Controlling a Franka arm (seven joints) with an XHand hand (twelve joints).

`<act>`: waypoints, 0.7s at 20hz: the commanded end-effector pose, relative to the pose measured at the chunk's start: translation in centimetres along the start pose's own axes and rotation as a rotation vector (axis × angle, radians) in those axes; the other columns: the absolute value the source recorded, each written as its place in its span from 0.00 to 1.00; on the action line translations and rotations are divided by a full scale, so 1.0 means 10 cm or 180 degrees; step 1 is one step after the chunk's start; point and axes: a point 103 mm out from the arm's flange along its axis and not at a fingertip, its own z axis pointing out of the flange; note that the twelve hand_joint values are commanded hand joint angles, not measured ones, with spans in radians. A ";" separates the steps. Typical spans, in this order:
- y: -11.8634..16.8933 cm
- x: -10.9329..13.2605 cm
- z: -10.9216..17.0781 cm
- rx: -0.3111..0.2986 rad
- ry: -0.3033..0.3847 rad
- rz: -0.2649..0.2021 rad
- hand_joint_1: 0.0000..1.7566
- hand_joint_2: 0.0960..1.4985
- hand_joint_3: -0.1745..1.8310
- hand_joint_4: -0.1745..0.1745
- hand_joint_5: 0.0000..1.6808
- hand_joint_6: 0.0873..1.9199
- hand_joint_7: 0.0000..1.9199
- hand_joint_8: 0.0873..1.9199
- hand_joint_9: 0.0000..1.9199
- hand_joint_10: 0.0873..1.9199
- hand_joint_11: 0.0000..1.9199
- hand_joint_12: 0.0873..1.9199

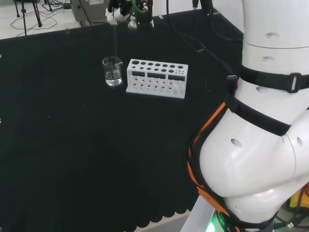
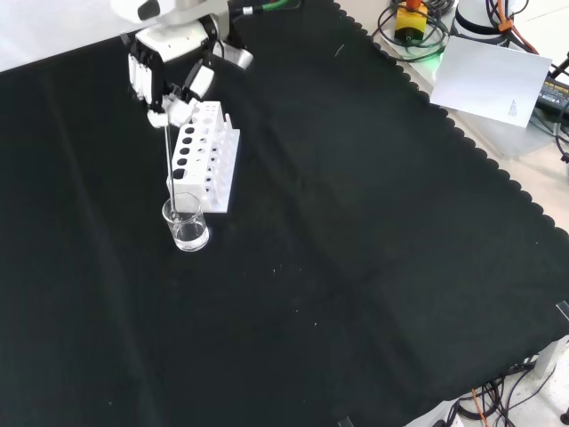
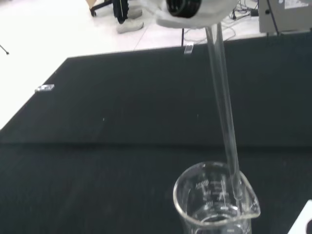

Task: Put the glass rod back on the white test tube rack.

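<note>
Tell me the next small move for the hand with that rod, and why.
Probably lift straight up first. The hand holds the glass rod by its top, and the rod's lower end is inside the beaker, near the spout. Moving sideways now toward the white test tube rack beside it would likely catch the beaker's rim, so the tip should clear the rim before any travel.

The glass rod (image 3: 224, 122) is a thin, clear, straight stick, standing nearly upright with a slight tilt. Its upper end is pinched in the hand (image 2: 169, 76), and its lower end reaches down inside a small clear beaker (image 2: 186, 224). The white test tube rack (image 1: 157, 78) is a long block with rows of round holes on top, standing flat on the black surface just beside the beaker.
</note>
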 end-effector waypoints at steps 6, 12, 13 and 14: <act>-0.26 -0.11 -0.64 -0.0312 0.0041 0.0162 0.74 0.68 0.09 0.00 0.76 0.03 0.59 0.54 0.91 0.29 0.66 0.37; -0.36 -0.29 -0.76 -0.0336 0.0036 0.0278 0.74 0.68 0.09 0.00 0.76 0.03 0.59 0.54 0.91 0.29 0.66 0.37; -0.36 -0.33 -0.76 -0.0338 0.0039 0.0291 0.74 0.68 0.09 0.00 0.76 0.03 0.59 0.54 0.91 0.29 0.66 0.37; -0.37 -0.37 -0.78 -0.0338 0.0033 0.0314 0.74 0.68 0.09 0.00 0.76 0.03 0.59 0.54 0.91 0.29 0.66 0.37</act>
